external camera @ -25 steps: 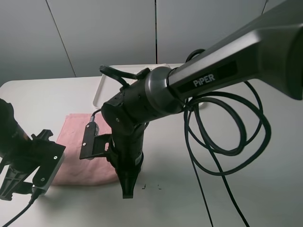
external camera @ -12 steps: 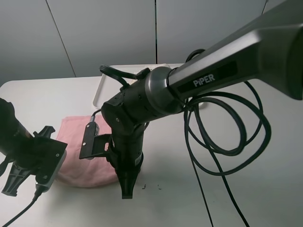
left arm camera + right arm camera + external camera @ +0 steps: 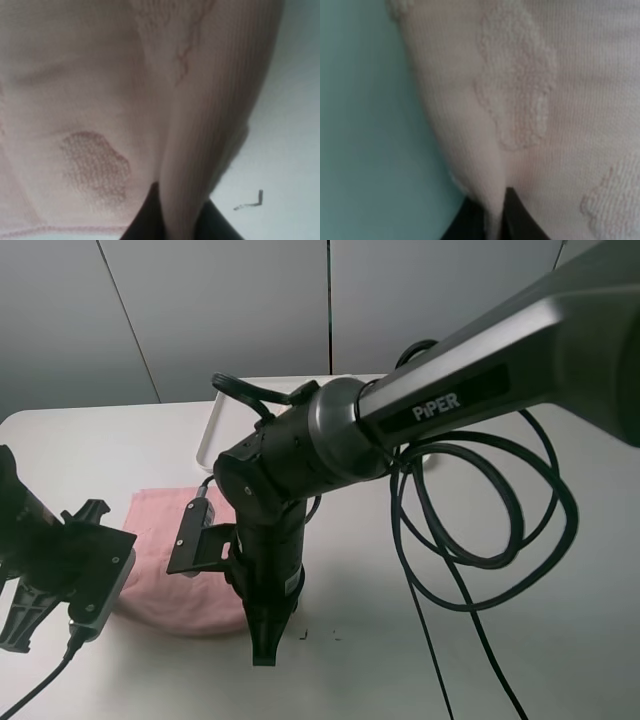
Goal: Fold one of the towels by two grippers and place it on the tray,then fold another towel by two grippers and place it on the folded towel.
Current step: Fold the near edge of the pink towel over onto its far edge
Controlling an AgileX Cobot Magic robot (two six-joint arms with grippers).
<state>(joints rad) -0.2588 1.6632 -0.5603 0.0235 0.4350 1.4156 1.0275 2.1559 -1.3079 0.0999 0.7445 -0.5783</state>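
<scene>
The pale pink towel lies on the table between the two arms, its near edge bunched up. My left gripper is shut on the towel's near left corner; in the left wrist view a fold of the pink towel is pinched between the dark fingers of the left gripper. My right gripper points straight down at the near right corner. The right wrist view shows the right gripper shut on a fold of the towel. Behind the right arm, the white tray shows only an edge. The folded towel is hidden.
The right arm's thick black body and its looping cables cover the middle of the table. Small dark marks sit on the table just beside the right gripper. The table's back edge meets a grey wall.
The left gripper has shut on the towel's corner and shifted slightly. The towel's near edge has pulled in and bunched up. The right gripper stays shut in place.
</scene>
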